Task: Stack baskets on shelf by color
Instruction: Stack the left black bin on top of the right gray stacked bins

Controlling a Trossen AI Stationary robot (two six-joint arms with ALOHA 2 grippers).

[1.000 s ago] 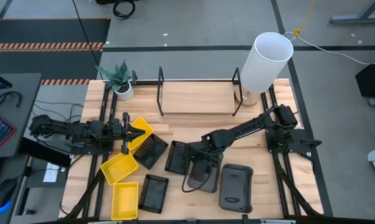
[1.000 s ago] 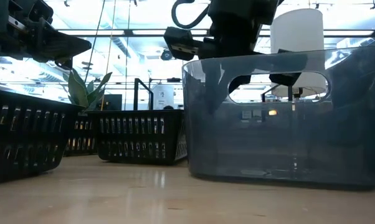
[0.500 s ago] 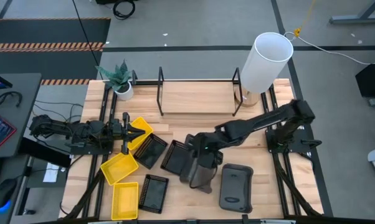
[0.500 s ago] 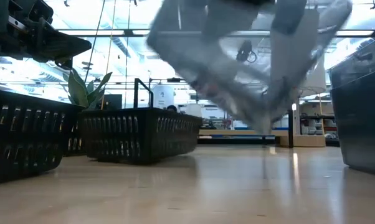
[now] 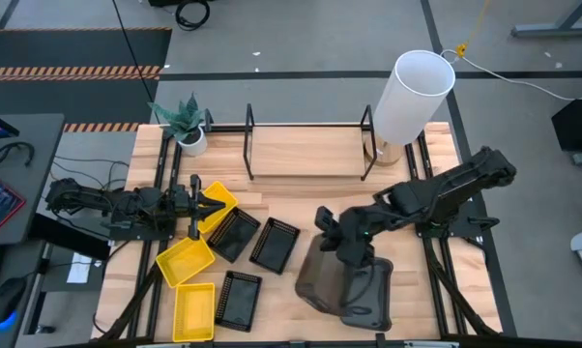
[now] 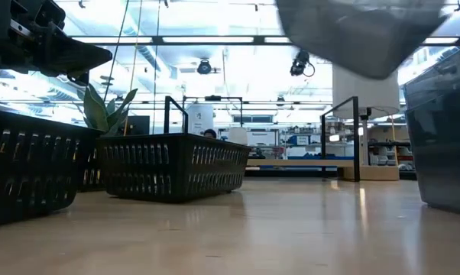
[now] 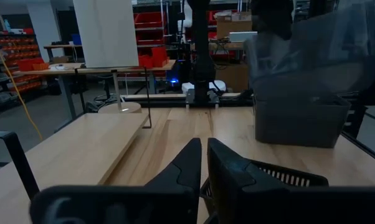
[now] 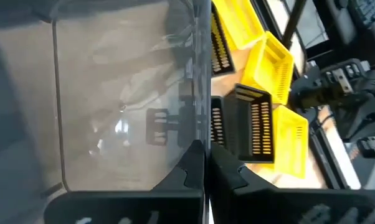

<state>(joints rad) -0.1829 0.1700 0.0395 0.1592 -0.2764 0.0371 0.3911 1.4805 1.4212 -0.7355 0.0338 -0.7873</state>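
Note:
My right gripper [image 5: 341,240] is shut on a dark grey basket [image 5: 320,280], raised over the table's near middle and partly overlapping a second grey basket [image 5: 376,295] that rests on its base. In the low view the held basket [image 6: 360,34] hangs high above the wood. My left gripper [image 5: 206,205] is shut, hovering at the table's left over a yellow basket [image 5: 218,203]. Two more yellow baskets [image 5: 185,261] [image 5: 194,311] and three black mesh baskets [image 5: 235,235] [image 5: 275,244] [image 5: 239,300] sit on the table. The black rod shelf [image 5: 305,177] stands at the far middle. My right gripper pinches the grey basket's side wall [image 8: 207,127] at its rim, one finger [image 8: 189,169] inside the basket and one outside. The hold is at the basket's far end [image 5: 332,253]. The basket is lifted clear of the table and hangs tilted below the fingers.
A tall white cylinder [image 5: 412,97] stands at the far right beside the shelf's end frame. A small potted plant [image 5: 187,126] sits at the far left corner. Bare wood [image 5: 301,203] lies between the shelf and the baskets.
My right gripper has risen and swung toward the table's right edge, lifting the grey basket off the table and tipping it. The basket now hangs partly over the second grey basket. The black mesh basket beside it was nudged and turned slightly.

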